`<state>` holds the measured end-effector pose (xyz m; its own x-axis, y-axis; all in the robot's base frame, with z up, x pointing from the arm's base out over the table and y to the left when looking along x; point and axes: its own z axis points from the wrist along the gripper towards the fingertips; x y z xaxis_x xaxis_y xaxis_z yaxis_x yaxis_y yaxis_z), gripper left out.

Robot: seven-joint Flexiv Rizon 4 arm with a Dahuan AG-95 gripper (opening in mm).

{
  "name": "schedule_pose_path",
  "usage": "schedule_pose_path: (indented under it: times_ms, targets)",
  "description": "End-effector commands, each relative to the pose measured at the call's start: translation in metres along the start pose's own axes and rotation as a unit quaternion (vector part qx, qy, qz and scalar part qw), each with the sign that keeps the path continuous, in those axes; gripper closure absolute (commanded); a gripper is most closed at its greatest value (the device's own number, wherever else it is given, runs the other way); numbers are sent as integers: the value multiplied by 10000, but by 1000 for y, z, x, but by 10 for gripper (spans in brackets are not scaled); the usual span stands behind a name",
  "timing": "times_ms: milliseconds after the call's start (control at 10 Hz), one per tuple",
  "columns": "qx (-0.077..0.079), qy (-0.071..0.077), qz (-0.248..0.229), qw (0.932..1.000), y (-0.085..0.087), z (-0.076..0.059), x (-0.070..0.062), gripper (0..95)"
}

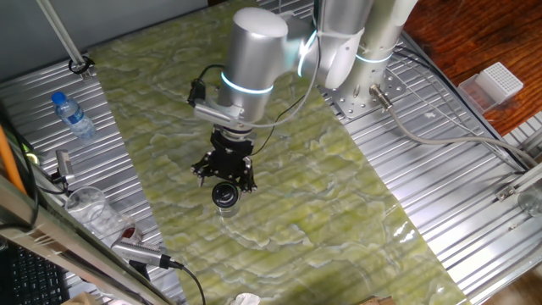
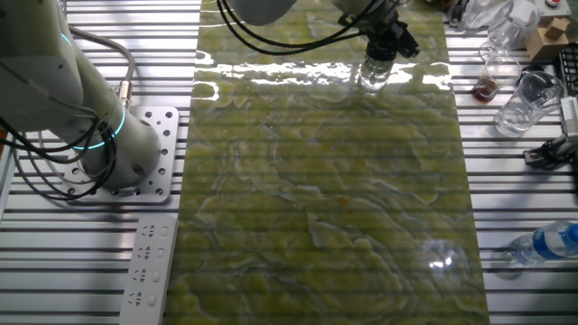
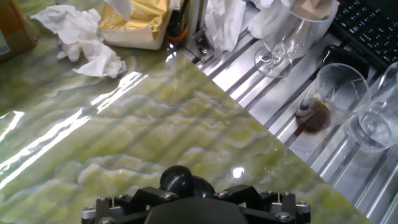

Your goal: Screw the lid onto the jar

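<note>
A: Any writing you can make out anywhere?

B: None that can be read. The water bottle (image 1: 73, 116) has a label, but it's a pale blur in both fixed views.

A: The brown box (image 3: 13, 30) in the hand view's corner?

B: There's a strip of something at its edge, too cropped to read. The white power strip beside the green mat (image 2: 325, 181) shows sockets and switches only, no legible marks.

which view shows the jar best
The other fixed view: the jar shows its clear glass side, standing on the green mat under the gripper. One fixed view shows mainly the black lid from above. The hand view shows only a dark round top.
</note>
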<state>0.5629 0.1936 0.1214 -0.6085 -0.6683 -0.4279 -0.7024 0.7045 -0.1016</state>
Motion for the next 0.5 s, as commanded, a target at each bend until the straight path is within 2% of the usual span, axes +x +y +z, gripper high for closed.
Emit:
schedule_pose_path:
  times_ms: [100, 500]
  targets:
    - [-115, 133, 40, 9998, 2, -6, -3, 0]
    - [-241, 344, 240, 9988, -3, -11, -12, 0]
